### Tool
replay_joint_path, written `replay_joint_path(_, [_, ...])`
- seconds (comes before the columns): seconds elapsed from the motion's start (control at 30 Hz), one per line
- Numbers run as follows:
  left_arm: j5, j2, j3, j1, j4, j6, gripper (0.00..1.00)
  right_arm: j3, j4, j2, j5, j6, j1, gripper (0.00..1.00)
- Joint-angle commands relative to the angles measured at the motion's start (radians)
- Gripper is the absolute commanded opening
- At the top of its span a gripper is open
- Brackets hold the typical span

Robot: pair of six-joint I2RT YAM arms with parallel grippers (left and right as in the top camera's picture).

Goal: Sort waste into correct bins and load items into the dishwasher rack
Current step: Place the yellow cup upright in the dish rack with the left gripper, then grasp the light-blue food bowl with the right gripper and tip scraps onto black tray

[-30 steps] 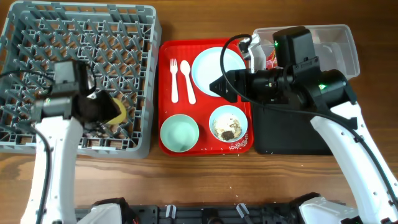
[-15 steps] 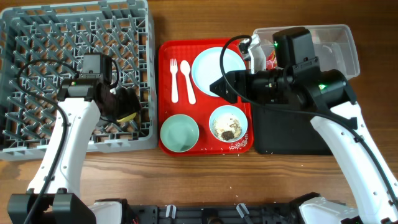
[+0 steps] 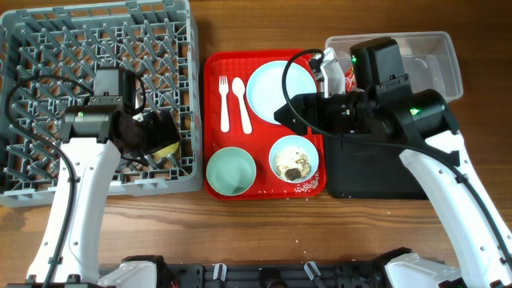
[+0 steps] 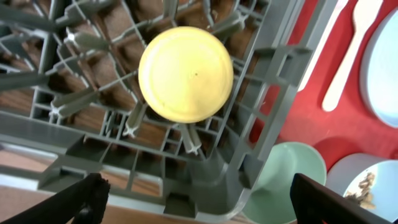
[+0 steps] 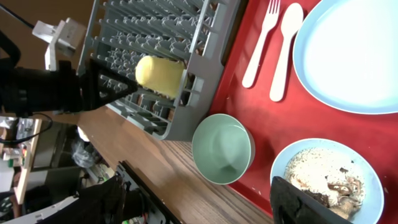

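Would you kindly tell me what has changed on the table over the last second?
The left claw and the yellow cup moved right, toward the near right corner of the dishwasher rack, and the rack itself turned slightly counterclockwise. The claw is now open over the cup, which sits upside down among the pegs. The right arm and the dishes on the red tray stayed put.

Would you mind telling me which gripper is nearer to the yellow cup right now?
Left. The left gripper hovers directly over the yellow cup in the rack; the right gripper is away over the red tray.
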Motion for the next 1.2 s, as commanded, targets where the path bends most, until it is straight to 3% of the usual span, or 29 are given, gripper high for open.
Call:
replay_joint_path(0.0, [0.028,-0.011,0.018,-0.003,0.013,0.001,0.9,0.007,0.0,-0.011,0.021,-0.021,0.004,0.75])
replay_joint_path(0.17, [0.13,-0.055,0.02,-0.004,-0.012,0.006,0.78,0.002,-0.046,-0.003,0.18,-0.019,0.014,0.74])
replay_joint_path(0.3, [0.137,-0.153,0.02,-0.004,-0.002,0.005,0.77,-0.011,-0.111,0.049,0.331,0.036,0.058,0.64])
replay_joint_path(0.57, [0.061,-0.416,0.02,-0.004,0.027,0.008,0.91,-0.107,-0.068,0.234,0.395,0.166,0.235,0.48])
replay_joint_path(0.63, [0.029,-0.457,0.02,-0.004,0.019,0.008,1.0,-0.127,-0.059,0.288,0.483,0.25,0.272,0.43])
replay_joint_path(0.77, [0.008,-0.515,0.02,-0.004,-0.005,0.008,1.0,-0.152,-0.01,0.407,0.51,0.286,0.317,0.42])
replay_joint_path(0.83, [0.008,-0.527,0.02,-0.004,-0.007,0.008,1.0,-0.152,0.017,0.475,0.524,0.296,0.335,0.26])
replay_joint_path(0.97, [0.008,-0.525,0.02,-0.004,-0.007,0.008,1.0,-0.152,0.067,0.52,0.551,0.32,0.335,0.04])
replay_joint_path(1.17, [0.008,-0.525,0.02,-0.004,-0.007,0.008,1.0,-0.152,0.091,0.52,0.55,0.333,0.335,0.04])
